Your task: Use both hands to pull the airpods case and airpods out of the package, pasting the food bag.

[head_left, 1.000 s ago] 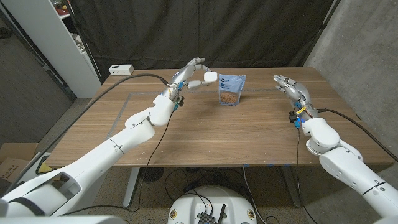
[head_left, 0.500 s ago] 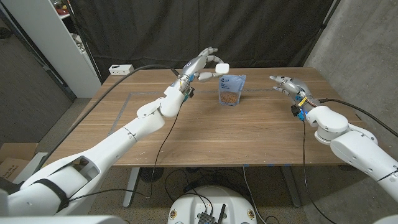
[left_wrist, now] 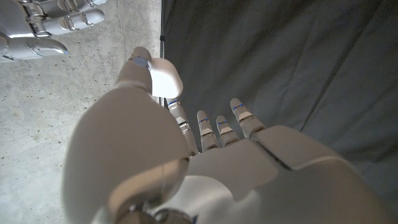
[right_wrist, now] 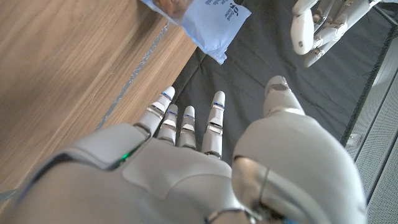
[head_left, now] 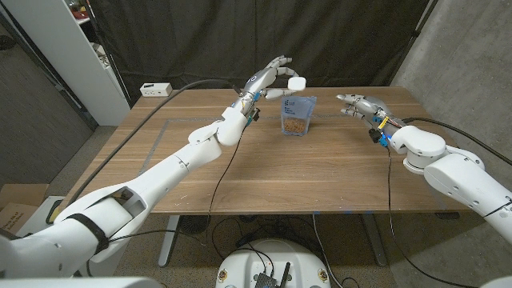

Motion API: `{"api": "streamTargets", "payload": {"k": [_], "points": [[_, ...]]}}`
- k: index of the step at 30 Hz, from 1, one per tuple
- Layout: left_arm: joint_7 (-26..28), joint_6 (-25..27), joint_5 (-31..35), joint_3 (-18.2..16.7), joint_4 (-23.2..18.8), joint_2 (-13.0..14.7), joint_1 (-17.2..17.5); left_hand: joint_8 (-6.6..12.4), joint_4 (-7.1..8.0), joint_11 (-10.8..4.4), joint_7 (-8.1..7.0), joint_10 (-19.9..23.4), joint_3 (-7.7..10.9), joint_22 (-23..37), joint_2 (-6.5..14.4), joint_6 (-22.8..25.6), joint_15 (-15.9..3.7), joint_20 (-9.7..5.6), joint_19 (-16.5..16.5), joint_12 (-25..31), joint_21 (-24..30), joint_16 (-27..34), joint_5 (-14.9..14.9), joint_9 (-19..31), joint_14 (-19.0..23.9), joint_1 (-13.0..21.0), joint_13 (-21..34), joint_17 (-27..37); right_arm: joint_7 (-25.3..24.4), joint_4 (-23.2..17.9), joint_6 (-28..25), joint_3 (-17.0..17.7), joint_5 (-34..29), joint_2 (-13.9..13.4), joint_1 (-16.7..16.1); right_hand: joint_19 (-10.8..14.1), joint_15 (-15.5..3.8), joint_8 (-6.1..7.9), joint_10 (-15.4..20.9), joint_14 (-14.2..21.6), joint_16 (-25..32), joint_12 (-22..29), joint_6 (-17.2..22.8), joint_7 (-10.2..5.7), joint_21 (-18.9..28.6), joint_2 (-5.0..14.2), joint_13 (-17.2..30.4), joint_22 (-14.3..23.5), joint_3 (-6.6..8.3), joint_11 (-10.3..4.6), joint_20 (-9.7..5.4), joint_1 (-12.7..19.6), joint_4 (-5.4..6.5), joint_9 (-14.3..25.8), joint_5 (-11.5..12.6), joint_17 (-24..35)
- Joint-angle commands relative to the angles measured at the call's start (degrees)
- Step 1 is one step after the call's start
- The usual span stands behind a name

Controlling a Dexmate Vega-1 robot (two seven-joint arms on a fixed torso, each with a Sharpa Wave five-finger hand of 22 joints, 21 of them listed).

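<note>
Food bag (right_wrist: 205,18) print cut off at edge

Both arms: glossy white rounded shells, silver-grey jointed hands, left hand (head_left: 270,74) upper centre, right hand (head_left: 359,105) upper right. Black cable runs along each forearm; blue and yellow fittings at the wrists. Fingers (right_wrist: 213,121) carry thin blue bands in the wrist views.
</note>
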Motion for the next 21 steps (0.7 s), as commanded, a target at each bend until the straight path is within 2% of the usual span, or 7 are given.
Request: {"api": "streamTargets", "payload": {"k": [1,3,5,12,21], "points": [[2.9,-2.1,1.3,2.5,5.2,-3.7,-2.4,8.29,0.05,-0.15,0.88,0.8,-0.61,0.1,0.4,11.0,-2.51,-0.01,0.7,0.2,-0.1,0.2,0.0,10.7,0.6,0.4,0.0,0.2,2.1,1.9,2.4,-2.6,1.0,1.1,3.4,0.1,0.40,-0.38,-0.1,-0.2,0.1,-0.1,0.3,2.20,-0.2,0.46,0.2,0.1,0.20,0.31,0.23,1.0,0.27,0.1,0.3,0.2],[3.8,-2.4,1.2,2.7,5.9,-4.3,-2.5,8.38,0.09,-0.28,1.03,1.0,-0.78,0.1,0.4,11.0,-2.56,-0.04,0.7,0.2,-0.1,0.3,0.0,10.9,0.9,0.5,0.0,0.2,2.3,2.5,3.2,-2.9,0.8,1.4,3.9,0.0,0.27,-0.44,-0.2,-0.3,0.1,-0.1,0.3,2.56,-0.2,0.93,0.2,0.1,0.38,0.15,0.05,1.2,0.36,0.1,0.4,0.2],[4.2,-2.5,1.2,3.0,6.4,-4.7,-2.7,8.53,0.11,-0.26,1.18,1.4,-0.99,0.1,0.4,11.2,-2.59,0.02,0.8,0.4,-0.1,0.3,0.0,11.1,1.0,0.6,0.0,0.2,2.9,3.1,3.6,-3.4,0.8,1.5,4.6,-0.7,-0.82,-0.69,-0.5,-0.8,0.0,-0.2,0.0,2.04,-0.5,2.16,0.2,0.1,0.80,-0.93,-1.39,1.5,0.62,0.2,0.6,0.3],[4.9,-2.6,1.2,4.2,8.3,-6.4,-3.7,8.73,0.14,-0.32,1.40,1.6,-1.50,0.1,0.3,11.3,-2.62,0.04,1.0,0.3,-0.1,0.2,0.1,11.5,1.3,0.8,0.0,0.2,4.5,5.0,4.9,-4.8,0.7,2.1,6.5,-0.8,-0.95,-0.73,-0.4,-0.9,0.1,-0.2,0.0,2.29,-0.6,2.93,0.3,0.1,1.03,-0.89,-1.57,1.6,0.80,0.3,0.8,0.3],[5.4,-3.0,1.7,6.0,11.1,-7.9,-5.4,8.99,0.15,-0.15,1.97,2.0,-2.04,0.1,0.2,11.4,-2.46,0.22,0.9,0.4,-0.2,0.2,0.3,12.0,1.4,1.1,0.0,0.2,5.1,5.4,5.6,-5.8,0.7,2.3,7.1,-0.7,-1.43,-0.93,0.3,-0.7,0.3,0.1,-0.3,2.36,-0.5,5.36,0.2,0.2,2.05,-1.13,-1.86,2.5,0.95,0.5,1.3,0.4]]}}
